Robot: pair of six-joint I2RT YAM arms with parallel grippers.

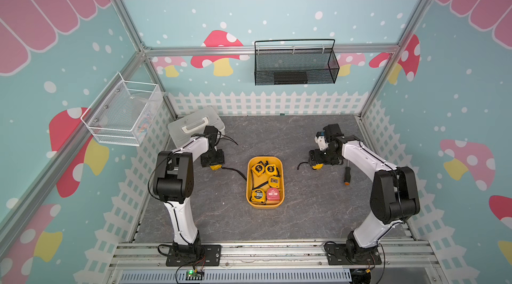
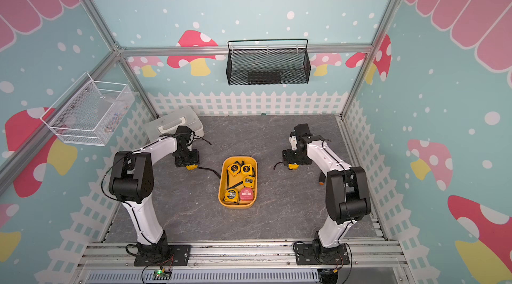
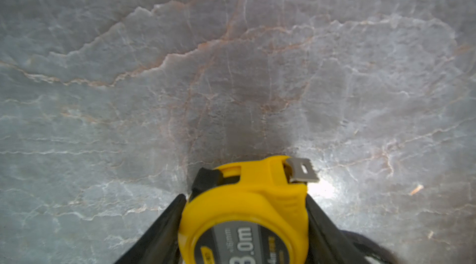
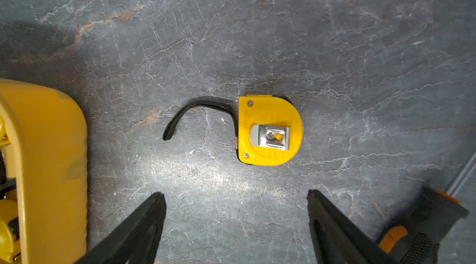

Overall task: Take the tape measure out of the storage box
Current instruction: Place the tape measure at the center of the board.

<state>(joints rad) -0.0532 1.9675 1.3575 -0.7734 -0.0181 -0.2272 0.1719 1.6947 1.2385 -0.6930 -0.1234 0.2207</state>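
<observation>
Left wrist view: the left gripper (image 3: 246,196) has its black tapered fingers (image 3: 164,224) lying against both flanks of a glossy yellow tape measure (image 3: 244,213). This is a rounded plastic case with a steel end hook (image 3: 302,171), low over the veined, grey stone-look counter (image 3: 231,56); I cannot tell whether it touches.

In both top views this tape measure sits outside the storage box (image 1: 248,183), to its left, and its black woven strap (image 1: 235,172) trails toward the box's rim. The box, a shallow yellow-orange plastic tray with rounded corners, holds four yellow cases (image 1: 258,194) and a pink one (image 1: 273,194).

Right of the box, a second yellow tape measure (image 4: 269,131) lies flat on the counter. It is D-shaped, metal belt clip up, with a looped strap curled beside it. The right gripper (image 4: 235,194) hovers near it, fingers spread wide and empty. A black-and-orange screwdriver (image 1: 346,176) lies just beyond.
</observation>
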